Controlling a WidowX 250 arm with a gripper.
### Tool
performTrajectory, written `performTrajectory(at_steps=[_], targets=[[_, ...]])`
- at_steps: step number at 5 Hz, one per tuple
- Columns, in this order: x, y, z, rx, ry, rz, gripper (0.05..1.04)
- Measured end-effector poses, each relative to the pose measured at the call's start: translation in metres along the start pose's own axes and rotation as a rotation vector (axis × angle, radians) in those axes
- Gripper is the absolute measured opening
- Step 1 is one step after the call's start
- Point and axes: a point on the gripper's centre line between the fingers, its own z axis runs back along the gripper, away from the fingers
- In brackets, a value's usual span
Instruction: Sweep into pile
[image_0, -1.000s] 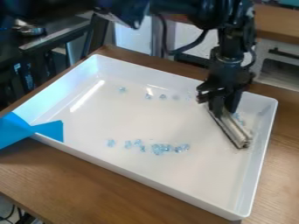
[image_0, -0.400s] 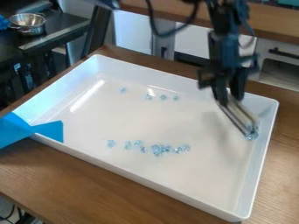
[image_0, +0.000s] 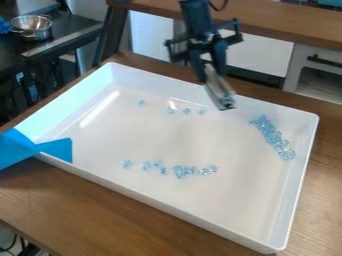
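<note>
The gripper (image_0: 208, 66) hangs over the back edge of the white tray, right of its middle, shut on a silvery sweeping tool (image_0: 219, 92). The tool slants down to the right, held above the tray. Clear bluish pieces lie in three groups inside the white tray (image_0: 163, 201). One dense slanting line of pieces (image_0: 273, 136) is near the right wall. A looser row of pieces (image_0: 190, 170) spreads across the front middle, and several separate pieces (image_0: 186, 111) are near the back wall, left of the tool.
Blue tape (image_0: 56, 148) crosses the tray's left corner onto the wooden table (image_0: 100, 200). The tray's raised walls surround the pieces. Behind at the left, a metal pot (image_0: 31, 27) stands on a dark counter. Another wooden surface (image_0: 280, 22) runs along the back.
The gripper and its tool have lifted and moved left toward the back, away from the right wall. The slanting line of pieces there has come into view.
</note>
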Motion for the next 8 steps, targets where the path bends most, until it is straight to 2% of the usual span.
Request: performTrajectory(at_steps=[1, 2, 3, 4, 5, 6, 7, 8], targets=[[0.021, 0.044, -0.010, 0.091, -0.080, -0.079, 0.332], [0.046, 0.075, -0.005, 0.147, -0.147, -0.131, 0.332], [0.054, 0.105, -0.012, 0.173, -0.146, -0.172, 0.332], [0.046, 0.134, -0.011, 0.195, -0.112, -0.222, 0.332], [0.033, 0.152, 0.004, 0.197, -0.102, -0.248, 0.332], [0.015, 0.157, 0.005, 0.189, -0.075, -0.264, 0.332], [0.008, 0.164, -0.003, 0.193, -0.109, -0.230, 0.332], [0.004, 0.160, -0.019, 0.217, -0.154, -0.219, 0.332]])
